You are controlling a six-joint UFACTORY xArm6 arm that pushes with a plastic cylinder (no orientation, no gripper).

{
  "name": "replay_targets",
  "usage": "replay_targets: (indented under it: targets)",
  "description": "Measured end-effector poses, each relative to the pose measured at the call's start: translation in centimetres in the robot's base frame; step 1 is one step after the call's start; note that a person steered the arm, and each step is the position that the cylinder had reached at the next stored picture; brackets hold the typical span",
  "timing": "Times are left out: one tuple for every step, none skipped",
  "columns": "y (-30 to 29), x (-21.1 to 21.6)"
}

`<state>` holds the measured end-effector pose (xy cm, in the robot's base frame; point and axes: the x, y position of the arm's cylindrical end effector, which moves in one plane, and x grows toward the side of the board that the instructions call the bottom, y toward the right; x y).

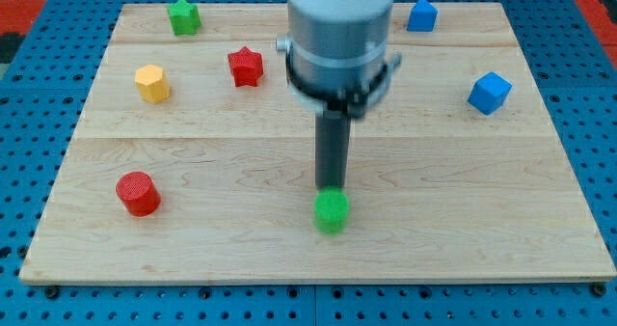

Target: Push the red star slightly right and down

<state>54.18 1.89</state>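
The red star (246, 67) lies toward the table's top-left corner, a small matte block with blunt points. Just to its left, apart from it, sits a yellow hexagonal block (151, 82), and nearer the top edge a green star-like block (183, 16). A red cylinder (138, 193) with a ribbed top stands near the bottom-left corner. Two blue blocks lie to the right: one, roughly house-shaped (421, 15), at the top edge, and a cube-like one (489, 93) near the right edge.

My tip (332, 189), the tool, is a plain dark rod with nothing to spread or pinch; it stands well apart from the red star, touching or just above a green cylinder (332, 210) near the bottom edge's middle.

The table (463, 220) is pale planked wood, resting on blue perforated panels (598, 123).
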Motion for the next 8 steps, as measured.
replay_targets:
  targets:
    - [-0.1, -5.2]
    - [2.0, -14.2]
    - [1.1, -23.0]
    - [-11.1, -26.2]
    - [-14.9, -21.8]
    - [-4.3, -17.1]
    - [-5.7, -15.6]
    - [-12.5, -17.3]
